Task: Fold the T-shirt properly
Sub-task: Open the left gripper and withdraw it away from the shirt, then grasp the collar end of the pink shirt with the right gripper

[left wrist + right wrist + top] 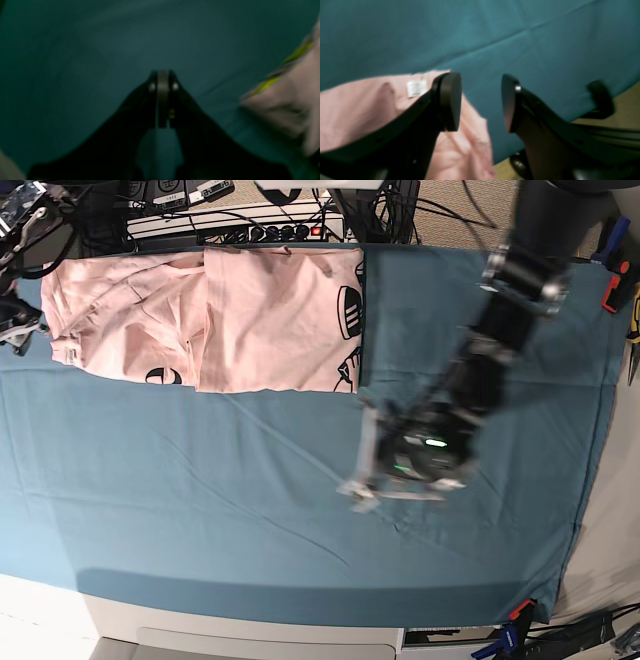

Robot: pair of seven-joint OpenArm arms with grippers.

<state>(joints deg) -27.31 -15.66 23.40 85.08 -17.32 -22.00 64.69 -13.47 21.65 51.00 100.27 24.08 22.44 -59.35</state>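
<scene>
A table is covered by a teal sheet (pixel 250 510); the pink T-shirt (pixel 270 320) is laid partly folded at the sheet's far edge, black lettering showing; the left gripper (pixel 163 82) is seen clenched and empty over bare sheet, beside the shirt's near right corner; the right gripper (pixel 481 102) is held released at the shirt's left end, jaws apart, nothing between them.

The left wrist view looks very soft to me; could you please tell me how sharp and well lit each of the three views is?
Left wrist view: dim and blurred throughout, the T-shirt smeared. Right wrist view: brighter, the right gripper soft at close range. Base view: evenly lit and sharp, except the motion-blurred left gripper.
</scene>
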